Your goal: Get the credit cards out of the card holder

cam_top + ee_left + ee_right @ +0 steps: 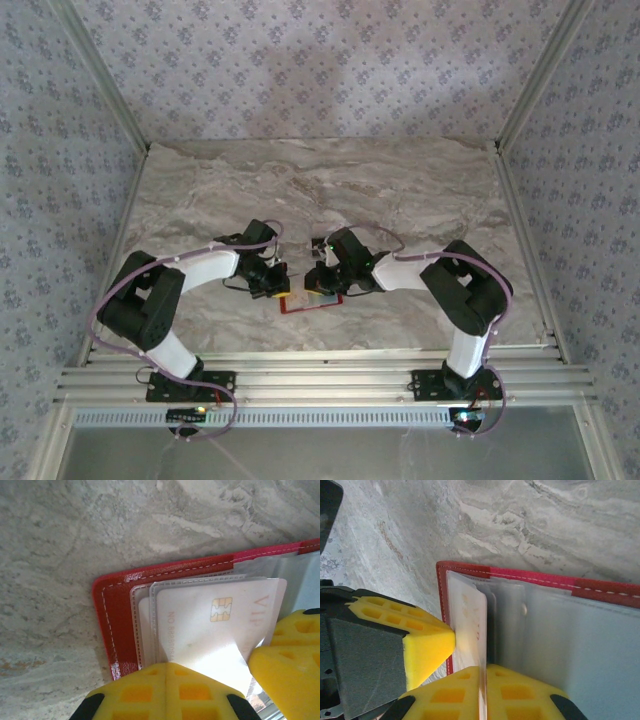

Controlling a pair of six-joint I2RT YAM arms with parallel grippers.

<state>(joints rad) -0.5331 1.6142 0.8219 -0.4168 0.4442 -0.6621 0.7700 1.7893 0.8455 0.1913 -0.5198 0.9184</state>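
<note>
Centrally, near the table's (400,190) front edge: card holder (310,301), red, lying open. At its clear pocket, credit card (200,625), edge-on between the fingers of the partly open right pincer (482,685). Against the holder's edge, left pincer (165,690), shut tight.

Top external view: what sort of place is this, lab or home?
Probably a purpose-built robot test cell, not a home: a marble-look tabletop boxed in by patterned wall panels on metal corner posts, with aluminium rails along the near edge.
</note>
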